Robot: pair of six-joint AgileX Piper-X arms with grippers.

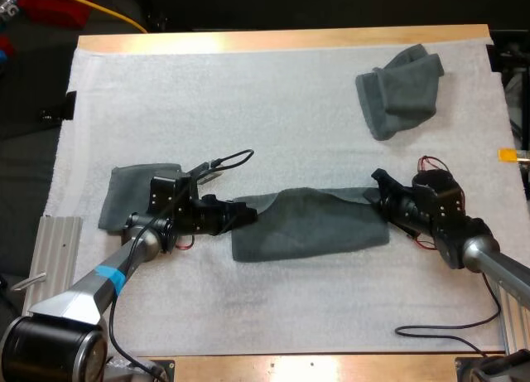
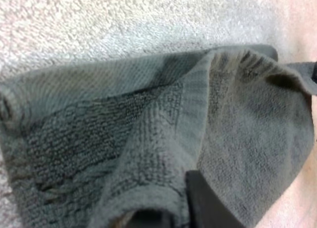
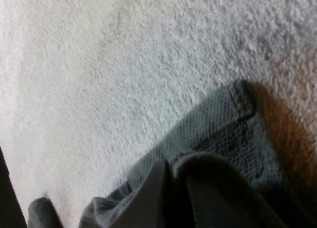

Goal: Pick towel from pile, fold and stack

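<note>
At mid-mat, the left claw (image 1: 240, 215) and the right claw (image 1: 378, 193) each pinch one end of the spread towel (image 1: 310, 226), which lies between them on the white mat (image 1: 248, 108). Toward the mat's left edge lies a second towel (image 1: 124, 195); farthest, at right, a crumpled towel (image 1: 402, 88).

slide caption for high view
Left gripper and right gripper hold middle towel by its ends; folded towel left, crumpled towel far right.

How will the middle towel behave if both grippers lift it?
Likely floppy: the middle towel creases and buckles between the left gripper and the right gripper. Probably light for its size, since pinches at its ends raise folds. Its looped terry weave should resist slipping, so expect draping, not sliding out.
</note>
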